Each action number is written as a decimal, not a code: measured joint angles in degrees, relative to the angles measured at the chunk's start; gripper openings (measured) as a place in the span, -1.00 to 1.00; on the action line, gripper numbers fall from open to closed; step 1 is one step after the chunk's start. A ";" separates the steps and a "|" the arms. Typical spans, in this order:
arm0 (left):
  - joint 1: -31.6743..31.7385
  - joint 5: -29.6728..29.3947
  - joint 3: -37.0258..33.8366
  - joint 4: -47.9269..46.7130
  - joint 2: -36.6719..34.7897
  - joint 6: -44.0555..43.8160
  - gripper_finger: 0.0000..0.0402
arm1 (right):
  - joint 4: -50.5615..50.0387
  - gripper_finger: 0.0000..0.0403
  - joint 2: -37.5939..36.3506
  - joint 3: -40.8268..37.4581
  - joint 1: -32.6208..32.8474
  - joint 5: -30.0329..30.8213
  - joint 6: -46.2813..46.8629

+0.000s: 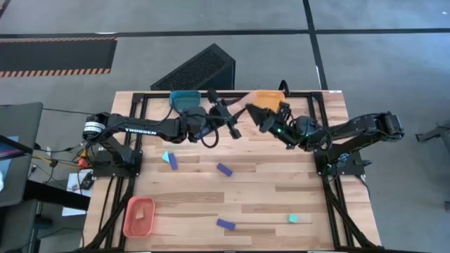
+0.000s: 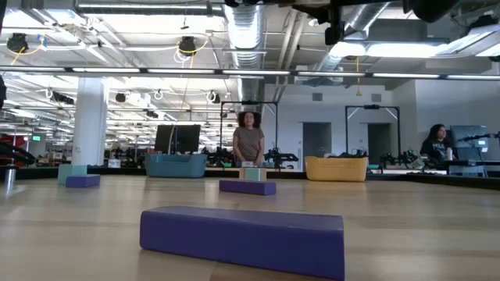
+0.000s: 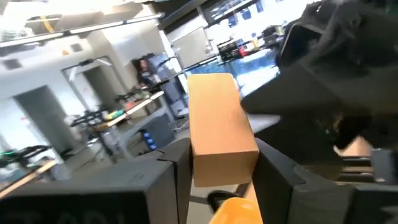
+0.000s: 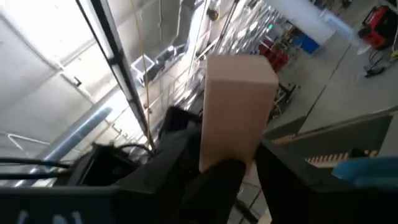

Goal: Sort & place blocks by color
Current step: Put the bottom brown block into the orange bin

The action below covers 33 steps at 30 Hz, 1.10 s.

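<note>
Behind the wooden bench (image 1: 267, 183) lies a grey floor, and in the low view an open hall with two people far off.

Blocks counted on the bench: three dark blue bars, one near the middle (image 1: 224, 169), one at the near edge (image 1: 226, 224), one left of centre (image 1: 173, 161) just beside a cyan chunk (image 1: 166, 156); a second cyan chunk (image 1: 292, 219) lies near the right front. One tan block (image 3: 219, 127) is off the bench, up between the two arms at the far side.

Trays: three. A teal tray (image 1: 185, 100) and a yellow tray (image 1: 269, 98) sit at the far edge; what they hold cannot be told. An orange tray (image 1: 139, 216) at the left front corner shows a pale piece inside.

Left pincer (image 1: 233, 121) reaches toward the middle of the far side; in its wrist view the tan block stands upright between its fingers (image 3: 177, 168), which flank it closely. Right pincer (image 1: 254, 114) meets it from the other side, and its fingers (image 4: 283, 165) also bracket the same block. The left pincer clamps the block; whether the right pincer truly clamps it too cannot be told.
</note>
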 joint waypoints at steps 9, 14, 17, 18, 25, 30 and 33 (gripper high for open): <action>7.23 1.80 0.03 -18.67 -8.57 -7.43 -0.48 | -1.76 0.05 -3.75 0.05 -3.35 5.86 -11.57; 15.45 10.39 -0.94 -28.67 -13.76 -12.27 -0.48 | -12.69 0.04 -8.11 0.14 -5.57 8.59 -14.84; 20.23 14.94 -3.49 -32.82 -16.70 -14.80 -0.48 | -22.18 0.04 -10.78 0.17 -6.58 8.80 -12.59; 21.59 16.52 -5.05 -33.11 -17.86 -15.82 -0.48 | -24.98 0.04 -11.67 0.17 -6.75 9.08 -11.76; 26.37 20.52 -21.62 -32.00 -30.12 -21.03 -0.48 | -39.65 0.04 -16.06 0.15 -4.67 12.26 -5.81; 26.80 22.00 -27.75 -31.37 -36.40 -21.02 -0.48 | -41.07 0.04 -14.97 0.15 -5.04 2.58 -5.58; 27.48 23.81 -26.90 -34.29 -37.54 -22.58 -0.48 | -39.51 0.04 -12.56 0.15 -6.47 -1.22 -5.43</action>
